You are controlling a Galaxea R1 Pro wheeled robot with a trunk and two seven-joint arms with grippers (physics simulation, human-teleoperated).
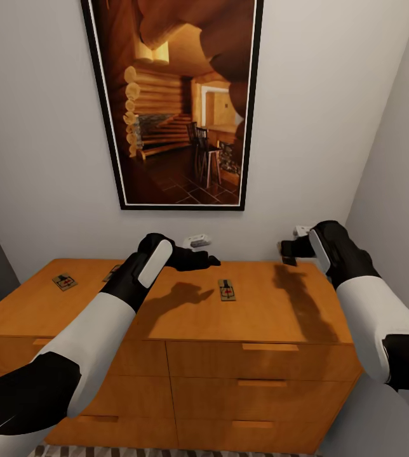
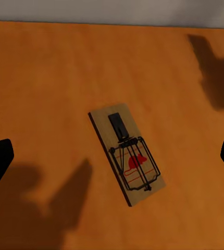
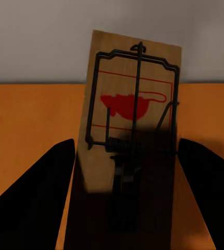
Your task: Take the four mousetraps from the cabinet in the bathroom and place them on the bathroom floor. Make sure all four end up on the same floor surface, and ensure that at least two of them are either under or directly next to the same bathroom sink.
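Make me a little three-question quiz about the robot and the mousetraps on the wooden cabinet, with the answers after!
1. True or false: the right gripper has a mousetrap between its fingers.
2. What is the mousetrap under the left gripper lying on?
A. the cabinet top
B. the floor
C. a drawer handle
3. Fill the gap: on the wall above the cabinet hangs a framed ____ of a log-cabin room.

Key:
1. True. In the right wrist view the trap stands between the two dark fingers, lifted off the wood.
2. A. It lies flat on the orange-brown top, with the left fingers spread wide to either side of it.
3. Picture.
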